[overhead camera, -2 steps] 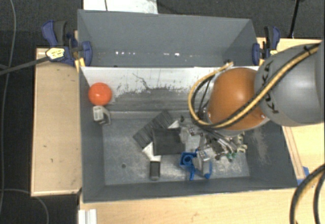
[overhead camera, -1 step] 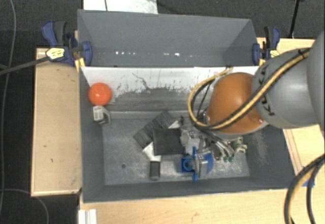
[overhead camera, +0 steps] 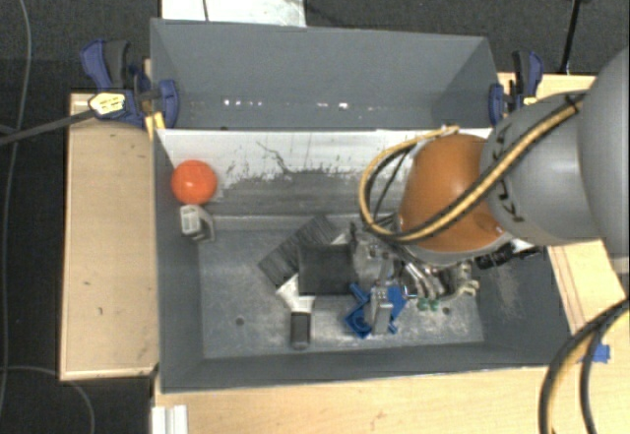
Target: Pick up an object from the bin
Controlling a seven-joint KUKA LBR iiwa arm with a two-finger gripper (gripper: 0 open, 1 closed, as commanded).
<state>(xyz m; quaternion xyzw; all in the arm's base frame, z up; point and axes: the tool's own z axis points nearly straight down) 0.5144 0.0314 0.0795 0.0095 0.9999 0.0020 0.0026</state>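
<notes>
End effector [overhead camera: 380,296] over blue item [overhead camera: 364,317]; grip state: can't tell. Black block [overhead camera: 323,271] just left of blue item, orange ball [overhead camera: 194,181] far up-left.

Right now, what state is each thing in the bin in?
Round orange ball, resting at the left wall, untouched.
Small grey-white block, lying beside the ball.
Dark flat pieces, heaped mid-bin.
Small dark block, lying near the front wall.
Blue plastic piece, lying beneath the hand.
Hand, low over that piece.
</notes>
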